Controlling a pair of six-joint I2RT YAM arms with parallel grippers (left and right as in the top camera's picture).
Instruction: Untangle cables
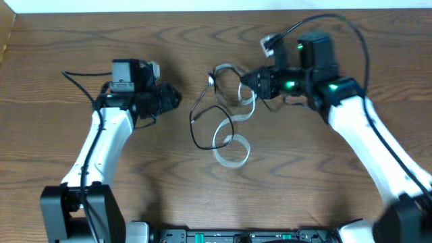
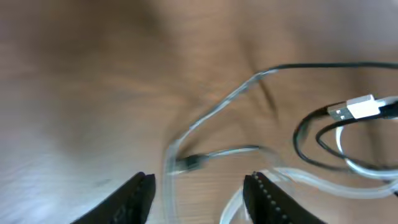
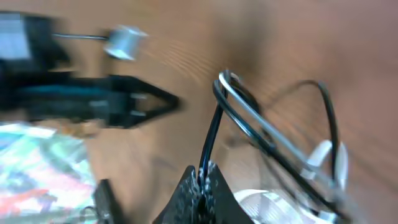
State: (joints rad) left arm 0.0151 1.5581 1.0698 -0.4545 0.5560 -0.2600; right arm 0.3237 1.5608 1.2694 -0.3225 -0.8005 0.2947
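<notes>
The right pincer (image 3: pixel 203 185) is pinching a black cable (image 3: pixel 210 134) tight. The left pincer (image 2: pixel 199 185) is hanging with its jaws apart, holding nothing. The cables (image 1: pixel 223 128) are hanging tangled from the right pincer. Pulling hard could be making them tighter.

Wood-grain table (image 1: pixel 81 47), tangled black and white cables (image 1: pixel 223 131) over mid-table

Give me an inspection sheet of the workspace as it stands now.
Surface: brown wood-grain table, no stains seen.
Job's things: thin white cord and thin black cords looped together over mid-table.
Clutter: nothing seen.
Grippers: left claw open, empty; right claw shut on one of the thin black cords.
Cables: thick black arm wiring away from the tangle.
Surroundings: black arm bases at the near edge.
</notes>
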